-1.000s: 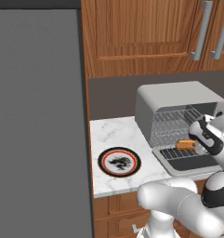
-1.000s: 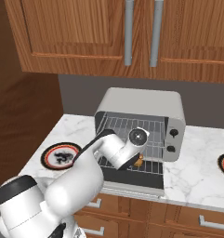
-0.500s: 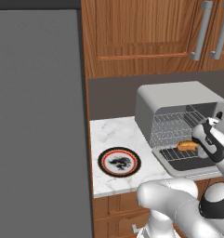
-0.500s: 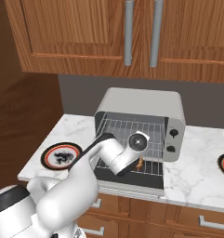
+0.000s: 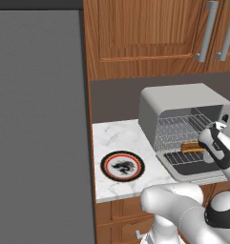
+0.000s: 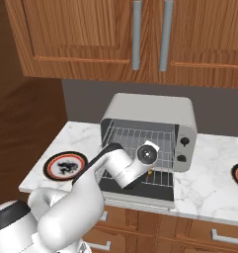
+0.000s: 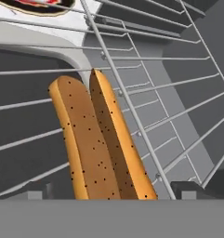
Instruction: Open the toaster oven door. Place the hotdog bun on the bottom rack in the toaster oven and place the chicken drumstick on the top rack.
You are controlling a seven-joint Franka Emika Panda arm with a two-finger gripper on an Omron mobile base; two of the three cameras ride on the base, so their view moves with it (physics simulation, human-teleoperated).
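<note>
Lying on a wire rack inside the open silver toaster oven (image 6: 150,133), the tan speckled hotdog bun (image 7: 102,144) looks light, soft and crushable; hold it gently mid-length. Fingers flank it without clamping it.

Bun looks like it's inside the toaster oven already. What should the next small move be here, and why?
Probably back away: the pincer is already open, and the hotdog bun lies lengthwise between its tips, against the wire rack inside the open toaster oven. Whether it is truly the bottom rack I cannot tell. Back straight out, clear of the wires.
</note>
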